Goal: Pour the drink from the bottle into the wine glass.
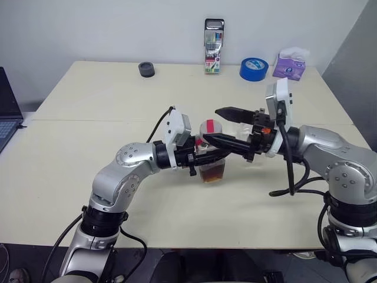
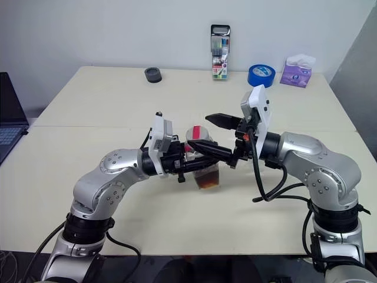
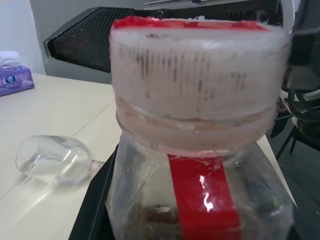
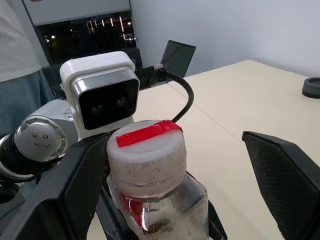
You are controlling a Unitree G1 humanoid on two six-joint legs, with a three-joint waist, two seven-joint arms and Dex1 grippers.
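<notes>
While the bottle point(image 1: 211, 154) stands mid-table w/ its cap point(image 4: 145, 149) still on and the drink point(image 1: 213, 171) low inside, the left gripper point(image 1: 199, 158) is clamped on its body. The right gripper point(image 1: 222, 127) hangs w/ fingers wide apart, one each side of the cap, not touching. The wine glass point(image 3: 54, 159) lies on its side on the table point(image 1: 88, 118) just beyond; risk: twisting the cap could spin the bottle in the left grip, and pouring can't work until the glass is upright.
</notes>
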